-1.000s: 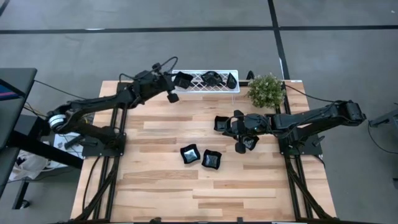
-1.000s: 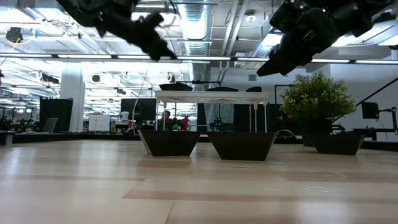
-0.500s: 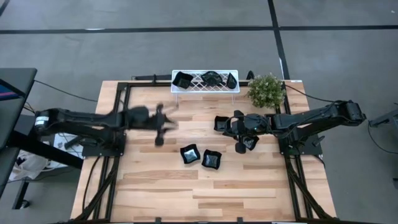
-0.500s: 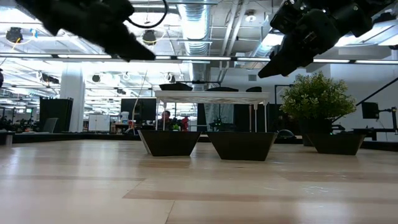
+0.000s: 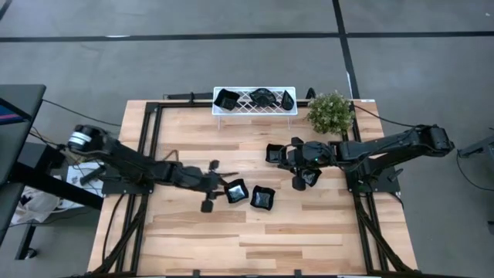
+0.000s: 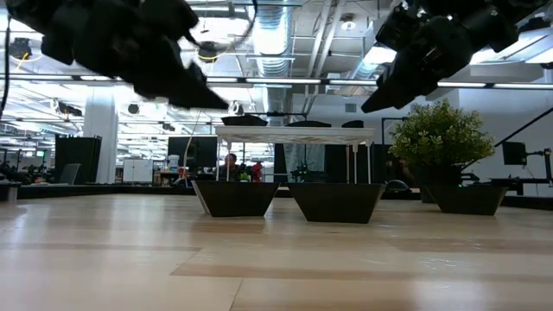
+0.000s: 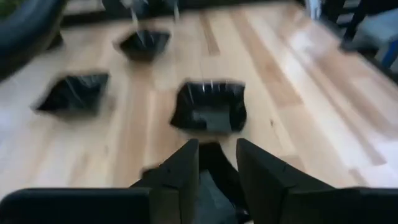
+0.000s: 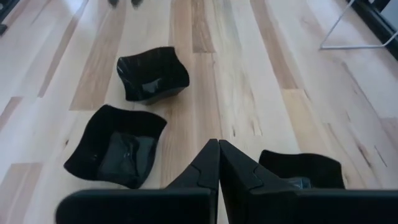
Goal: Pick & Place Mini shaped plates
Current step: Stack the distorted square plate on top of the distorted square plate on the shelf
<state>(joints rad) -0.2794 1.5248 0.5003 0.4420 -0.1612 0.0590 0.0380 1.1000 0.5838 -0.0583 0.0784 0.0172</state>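
Reaching in from nine o'clock, the left tool (image 5: 213, 185) hangs above the table (image 5: 193, 247) just beside a square mini plate (image 5: 236, 190); its fingers (image 7: 184, 168) stand narrowly apart with nothing between them, though the wrist view is blurred. A second mini plate (image 5: 262, 198) sits at three o'clock of the first, almost touching it. The right tool (image 5: 296, 164) hovers at centre-right, fingers pressed together and empty, between a plate (image 5: 274, 153) at its ten o'clock and another plate (image 5: 310, 177) partly under it. Three more black dishes (image 5: 226, 98) lie on the white rack (image 5: 255, 111) at twelve o'clock, a potted plant (image 5: 330, 113) beside it.
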